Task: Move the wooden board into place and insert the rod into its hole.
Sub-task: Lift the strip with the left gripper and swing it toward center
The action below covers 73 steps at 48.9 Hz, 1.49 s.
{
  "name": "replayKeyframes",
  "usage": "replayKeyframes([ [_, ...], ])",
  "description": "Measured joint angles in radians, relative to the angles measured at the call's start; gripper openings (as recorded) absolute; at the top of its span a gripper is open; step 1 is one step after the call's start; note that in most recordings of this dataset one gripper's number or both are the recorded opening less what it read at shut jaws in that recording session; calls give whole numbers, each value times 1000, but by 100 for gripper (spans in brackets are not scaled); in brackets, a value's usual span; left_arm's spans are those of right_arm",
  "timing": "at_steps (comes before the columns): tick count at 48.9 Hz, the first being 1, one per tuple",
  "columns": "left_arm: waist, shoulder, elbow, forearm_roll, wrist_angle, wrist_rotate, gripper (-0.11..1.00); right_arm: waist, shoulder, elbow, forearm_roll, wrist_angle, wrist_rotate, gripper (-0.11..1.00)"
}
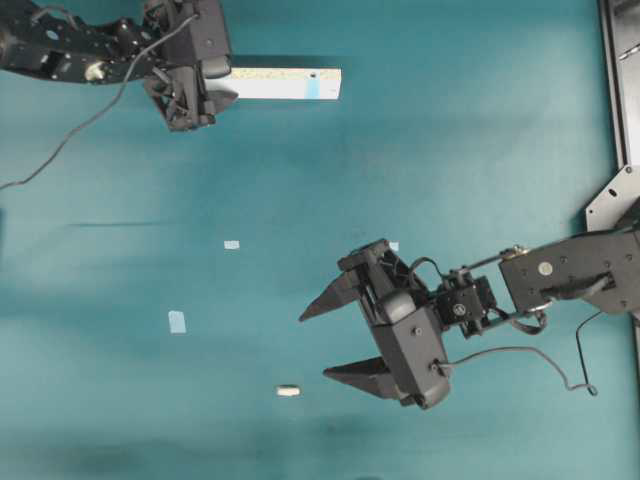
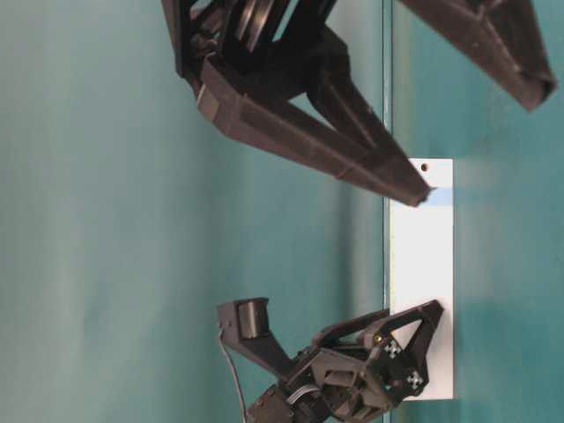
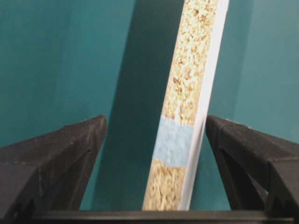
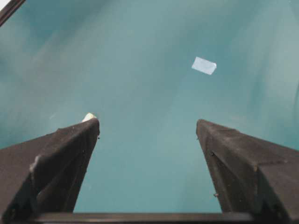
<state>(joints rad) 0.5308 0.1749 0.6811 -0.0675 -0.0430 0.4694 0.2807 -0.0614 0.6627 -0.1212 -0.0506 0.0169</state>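
The wooden board (image 1: pixel 285 84) stands on its long edge at the top of the table, its chipboard edge up, with a light-blue tape patch and a small hole near its right end. My left gripper (image 1: pixel 205 95) is open around the board's left end. In the left wrist view the board (image 3: pixel 191 70) runs between the fingers, nearer the right one. The rod (image 1: pixel 288 391) lies flat at the lower middle. My right gripper (image 1: pixel 314 345) hangs open and empty just right of it. Only the rod's tip (image 4: pixel 88 115) peeks past the left finger (image 4: pixel 70 144).
Light-blue tape squares (image 1: pixel 177 321) (image 1: pixel 231 244) lie on the teal table, and another (image 4: pixel 204 65) shows ahead of the right gripper. A metal frame (image 1: pixel 612 80) runs along the right edge. A loose cable (image 1: pixel 520 352) trails from the right arm.
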Motion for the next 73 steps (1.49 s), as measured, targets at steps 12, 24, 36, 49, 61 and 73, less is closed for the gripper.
replayKeyframes([
  [12, 2, 35, -11, 0, 0, 0, 91, 0, 0, 0, 0, 23, 0, 98],
  [24, -5, 44, -21, 0, 0, -5, 60, 0, 0, 0, 0, 43, 0, 98],
  [36, -2, 49, -26, 0, 0, -5, 21, 0, 0, -14, 0, 57, 0, 98],
  [49, -25, 48, -28, 0, 6, -8, 21, -6, -44, -31, 0, 95, -2, 98],
  [61, -106, -32, -31, 0, 12, -87, 21, -14, -89, -55, 0, 138, 0, 98],
  [73, -222, -64, -32, 0, 21, -275, 21, -14, -100, -86, 0, 161, 0, 98],
])
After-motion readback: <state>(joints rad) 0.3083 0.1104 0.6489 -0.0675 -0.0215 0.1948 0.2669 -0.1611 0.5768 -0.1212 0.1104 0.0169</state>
